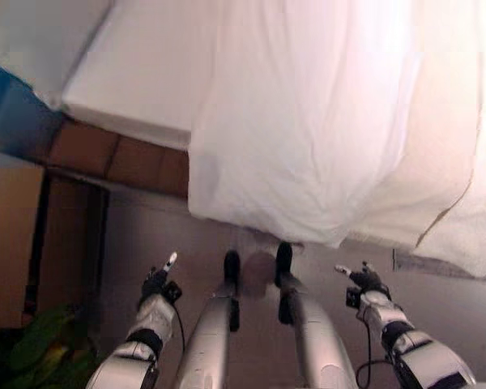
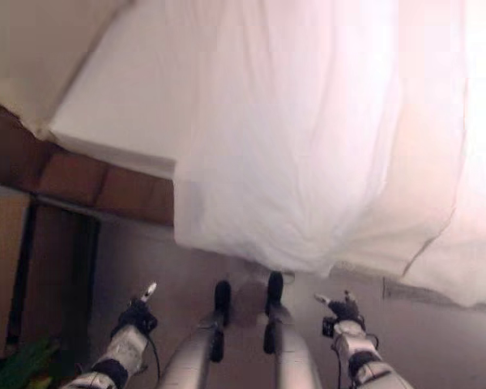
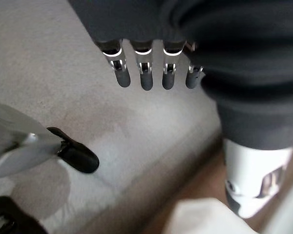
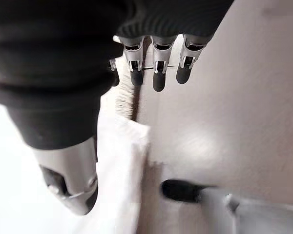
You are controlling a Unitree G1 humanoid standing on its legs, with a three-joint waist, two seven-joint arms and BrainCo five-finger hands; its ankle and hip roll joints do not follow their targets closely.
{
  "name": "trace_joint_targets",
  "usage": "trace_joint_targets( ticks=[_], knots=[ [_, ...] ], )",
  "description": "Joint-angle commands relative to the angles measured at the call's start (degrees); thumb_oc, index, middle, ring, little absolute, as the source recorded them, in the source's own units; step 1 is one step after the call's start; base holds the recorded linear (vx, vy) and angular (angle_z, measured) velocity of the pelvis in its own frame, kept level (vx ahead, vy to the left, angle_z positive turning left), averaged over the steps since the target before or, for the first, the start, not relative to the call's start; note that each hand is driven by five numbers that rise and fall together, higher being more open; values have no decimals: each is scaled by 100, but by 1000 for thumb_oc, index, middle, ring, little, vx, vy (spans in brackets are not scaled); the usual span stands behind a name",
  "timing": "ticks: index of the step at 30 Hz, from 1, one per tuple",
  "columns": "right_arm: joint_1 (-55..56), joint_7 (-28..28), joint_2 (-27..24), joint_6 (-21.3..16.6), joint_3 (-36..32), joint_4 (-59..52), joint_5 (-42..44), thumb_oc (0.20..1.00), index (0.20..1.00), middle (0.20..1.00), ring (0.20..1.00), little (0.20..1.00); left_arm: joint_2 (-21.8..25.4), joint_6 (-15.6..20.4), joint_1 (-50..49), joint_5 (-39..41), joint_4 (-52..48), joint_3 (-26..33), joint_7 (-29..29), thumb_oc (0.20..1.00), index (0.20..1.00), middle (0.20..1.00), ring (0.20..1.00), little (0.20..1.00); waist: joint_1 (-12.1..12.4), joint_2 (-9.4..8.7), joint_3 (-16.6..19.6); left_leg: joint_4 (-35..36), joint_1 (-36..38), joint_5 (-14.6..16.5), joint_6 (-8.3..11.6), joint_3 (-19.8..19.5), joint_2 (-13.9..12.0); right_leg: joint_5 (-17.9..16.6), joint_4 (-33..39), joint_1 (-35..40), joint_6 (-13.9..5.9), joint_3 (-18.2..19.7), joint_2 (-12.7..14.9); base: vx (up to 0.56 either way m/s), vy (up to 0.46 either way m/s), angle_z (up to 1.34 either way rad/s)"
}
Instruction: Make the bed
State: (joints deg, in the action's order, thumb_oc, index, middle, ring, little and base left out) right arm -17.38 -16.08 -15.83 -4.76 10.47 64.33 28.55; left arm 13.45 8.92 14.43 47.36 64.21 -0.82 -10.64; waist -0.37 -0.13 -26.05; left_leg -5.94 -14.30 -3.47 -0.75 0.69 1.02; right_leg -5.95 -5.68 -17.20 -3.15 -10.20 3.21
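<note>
The bed [image 1: 138, 89] stands in front of the robot, w/ a white mattress whose corner shows at the left of the head views. A white sheet [image 1: 308, 138] lies over the bed and hangs down over its near edge, almost to the grey floor [image 1: 146, 235]; its lower hem is crumpled and wavy. To the right, a second layer of white fabric [image 1: 470, 219] w/ a dark seam line hangs a bit lower. Under the mattress corner a brown bed frame [image 1: 105, 154] is visible. At far left there is a brown cabinet [image 1: 8, 243], and something green [image 1: 32, 348] at the bottom left corner.

Both hands are well above the floor, at about the height of the bed top, and apart from the sheet. The left hand [image 1: 158, 284] is at the lower left of the head views; in its wrist view the fingers [image 3: 146, 80] are straight and relaxed, the thumb apart, nothing between them, only floor past them. The right hand [image 1: 363, 279] is at the lower right; its fingers [image 4: 158, 78] are also straight and hold nothing. In the right wrist view the white fabric edge [image 4: 122, 161] hangs just beside the hand, but I cannot tell if it touches.
</note>
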Motion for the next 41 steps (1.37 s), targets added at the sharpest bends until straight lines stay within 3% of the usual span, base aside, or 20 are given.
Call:
trace_joint_targets(
  ticks=[1, 4, 6, 7, 8, 11, 14, 27, 41],
  knots=[
    [253, 348, -186, -70, -107, -144, -279, 1000, 1000, 1000, 1000, 1000, 25, -108, -80, -773, 183, 80, 248, 1000, 1000, 1000, 1000, 1000, -88, -14, 387, 140, 168, 153, 211, -105, 364, 554, -335, 335, -194, -58, 82, 130, 2, -32],
    [669, 753, -274, 136, 325, -72, -1422, 1000, 1000, 1000, 1000, 1000, 118, -315, -503, -2286, 484, -219, 430, 1000, 1000, 1000, 1000, 1000, -98, -40, 949, 515, 813, 152, 230, -41, 305, 460, 185, 976, -246, -3, -44, 108, 8, -5],
    [752, 818, -270, 177, 359, -67, -1552, 1000, 1000, 1000, 1000, 1000, 160, -381, -575, -2662, 572, -279, 460, 1000, 1000, 1000, 1000, 1000, -109, -56, 1115, 585, 916, 155, 236, -11, 292, 426, 298, 1079, -257, 15, -69, 78, 8, -20],
    [899, 953, -252, 224, 432, 6, -1831, 1000, 1000, 1000, 1000, 1000, 215, -434, -689, -3584, 639, -567, 418, 1000, 1000, 1000, 1000, 1000, -118, -63, 1382, 782, 1203, 164, 246, 47, 281, 359, 549, 1335, -280, 57, -127, 64, 13, -13],
    [902, 954, -253, 224, 432, 5, -1831, 1000, 1000, 1000, 1000, 1000, 214, -434, -692, -3585, 638, -568, 418, 1000, 1000, 1000, 1000, 1000, -113, -63, 1375, 792, 1219, 163, 246, 50, 279, 356, 557, 1349, -280, 60, -130, 128, 41, -10],
    [1158, 1025, -143, 261, 419, 200, -2103, 1000, 1000, 1000, 1000, 1000, 242, -538, -876, -4792, 746, -1035, 283, 1000, 1000, 1000, 1000, 1000, -154, -43, 1820, 1094, 1609, 182, 277, 187, 254, 260, 949, 1739, -334, 111, -193, 67, 31, -5],
    [1285, 1033, -89, 305, 448, 326, -2288, 1000, 1000, 1000, 1000, 1000, 192, -552, -959, -5103, 784, -1196, 305, 1000, 1000, 1000, 1000, 1000, -177, -45, 1926, 1094, 1727, 208, 288, 226, 234, 283, 962, 1904, -339, 99, -194, 32, 25, -14],
    [1414, 1297, 82, 429, 661, 725, -2681, 1000, 1000, 1000, 1000, 1000, -25, -627, -1150, -5009, 978, -1094, 576, 1000, 1000, 1000, 1000, 1000, -82, -109, 2219, 1094, 2049, 324, 244, 300, 203, 365, 1021, 2243, -313, 128, -211, 10, 3, -2],
    [1379, 1350, 86, 455, 776, 724, -2793, 1000, 1000, 1000, 1000, 1000, -48, -684, -1159, -4880, 1014, -1068, 688, 1000, 1000, 1000, 1000, 1000, -127, -62, 2205, 1094, 2091, 356, 276, 290, 206, 388, 1068, 2348, -318, 118, -176, 0, 0, 0]
  ],
)
